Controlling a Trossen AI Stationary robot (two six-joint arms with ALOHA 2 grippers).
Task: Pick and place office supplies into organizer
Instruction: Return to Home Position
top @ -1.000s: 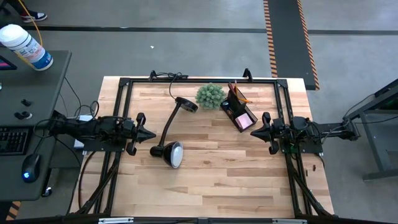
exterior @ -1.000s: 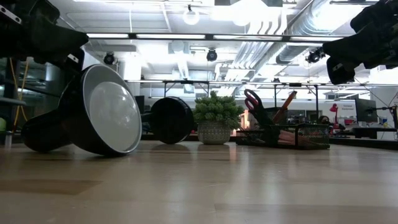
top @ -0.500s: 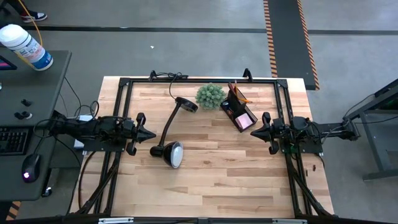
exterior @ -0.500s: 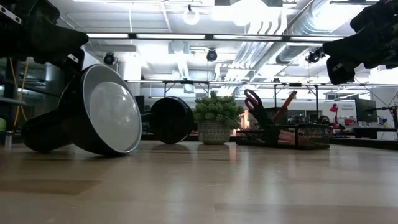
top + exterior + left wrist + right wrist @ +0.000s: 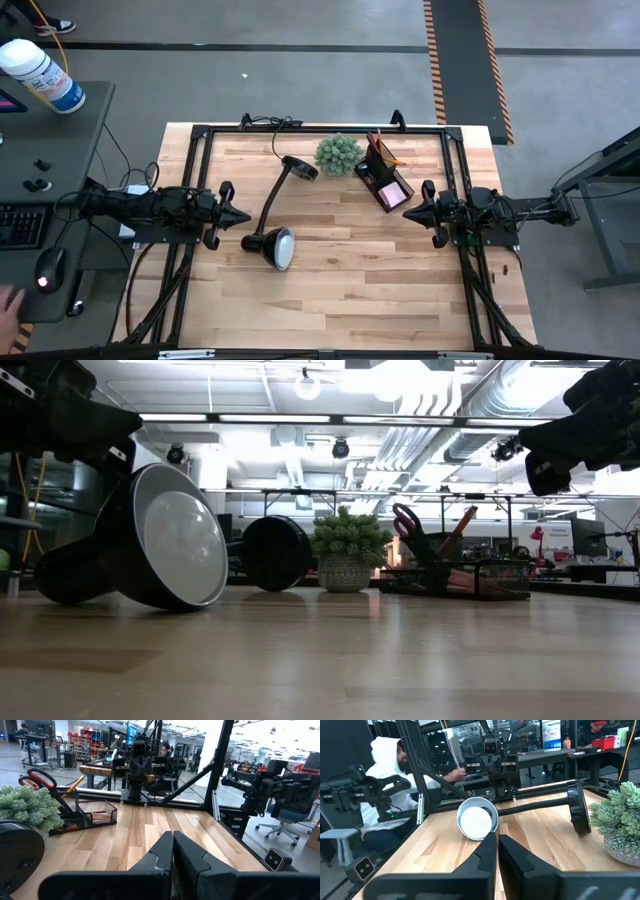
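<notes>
The dark organizer (image 5: 382, 176) stands at the table's far right, next to the plant. Red-handled scissors (image 5: 408, 523) and an orange pencil (image 5: 388, 154) stick up out of it, and a pink sticky-note pad (image 5: 396, 193) lies in its near compartment. My left gripper (image 5: 247, 214) hovers level at the table's left side, shut and holding nothing, pointing across the table. My right gripper (image 5: 406, 213) hovers level at the right side, just near of the organizer, also shut and holding nothing. The left wrist view shows the organizer (image 5: 92, 813) and the scissors' handles (image 5: 37, 777).
A black gooseneck lamp (image 5: 273, 243) lies on the table's left half, its head (image 5: 477, 821) facing the right side. A green plant (image 5: 338, 153) stands at the far middle. A black frame (image 5: 320, 129) edges the table. A person in a white hood (image 5: 390, 765) sits beyond the left side.
Both arms have kept still. A person's hand has come into view at the desk left of the table, near the mouse.
</notes>
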